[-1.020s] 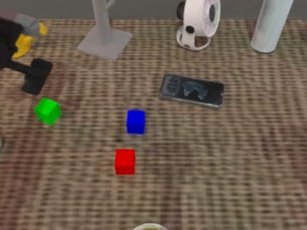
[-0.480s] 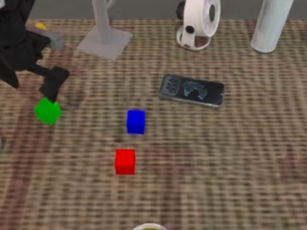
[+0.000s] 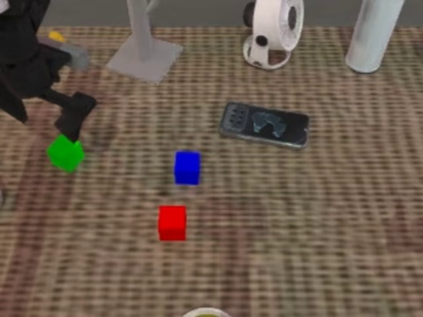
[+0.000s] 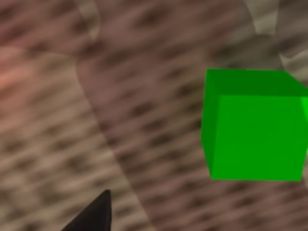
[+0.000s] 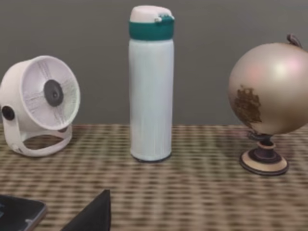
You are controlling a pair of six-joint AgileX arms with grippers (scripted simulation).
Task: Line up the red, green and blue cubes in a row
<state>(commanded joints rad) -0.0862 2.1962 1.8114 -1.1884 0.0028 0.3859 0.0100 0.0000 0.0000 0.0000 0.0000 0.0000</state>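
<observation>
Woven brown mat (image 3: pixel 317 224) covers the whole table, grey wall behind.

Green cube (image 3: pixel 65 153) sits at the far left, roughly 9 o'clock from mat centre. It's yawed, edges off-square to the table sides, one corner pointing toward 7 o'clock. Cubes are equal-sided, so no long axis on any of them. Plain bright green, flat on the mat; left wrist view shows two of its faces (image 4: pixel 252 127).

Blue cube (image 3: pixel 187 167) is near mid-table, square to the table edges, deep blue. Red cube (image 3: pixel 172 222) is at 6 o'clock of blue, shifted slightly left, a clear gap between them, also square-on, bright red. Green is well apart from both, at 9 o'clock of blue.

Left gripper (image 3: pixel 71 122) is right at the 12 o'clock edge of the green cube, arm coming in from the top-left corner. Finger spacing: cannot tell, only one dark fingertip (image 4: pixel 91 216) shows in the wrist view, and it's clear of the cube.

Right arm is out of the top view; its wrist camera faces the far edge.

Clutter: phone (image 3: pixel 264 125) at 1 o'clock of blue, white fan (image 3: pixel 271 33), white bottle (image 5: pixel 150 84) with teal collar, globe (image 5: pixel 269 91), grey stand (image 3: pixel 144 46).
</observation>
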